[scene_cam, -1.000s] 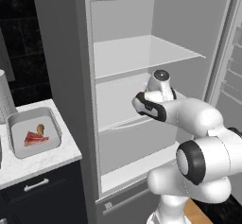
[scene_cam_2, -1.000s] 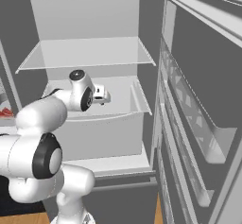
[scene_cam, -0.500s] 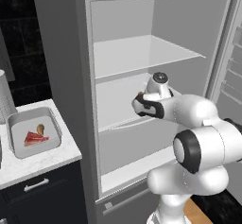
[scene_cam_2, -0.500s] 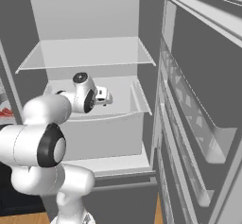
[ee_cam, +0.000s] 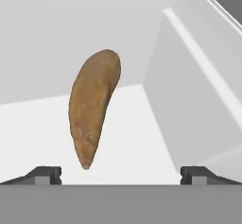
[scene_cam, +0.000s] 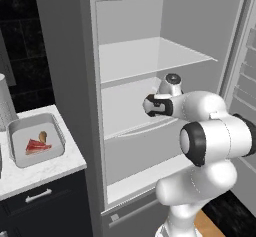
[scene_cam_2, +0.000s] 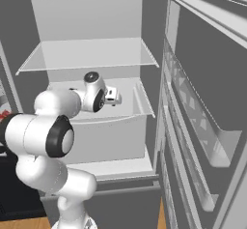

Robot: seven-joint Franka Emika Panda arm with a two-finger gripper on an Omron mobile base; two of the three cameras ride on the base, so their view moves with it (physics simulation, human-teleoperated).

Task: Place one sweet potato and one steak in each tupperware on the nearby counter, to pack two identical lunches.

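1. We see the gripper wide open and empty, at the bottom of the hand view.
2. The sweet potato lies just ahead on the fridge shelf; centre-left of frame; long axis pointing away, slightly tilted; between the fingertips, nearer the left one.

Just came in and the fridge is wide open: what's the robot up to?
It is packing lunches. One tupperware on the counter already holds a steak and a sweet potato. The arm now reaches into the fridge, its tool open, with another sweet potato lying just ahead, not yet gripped.
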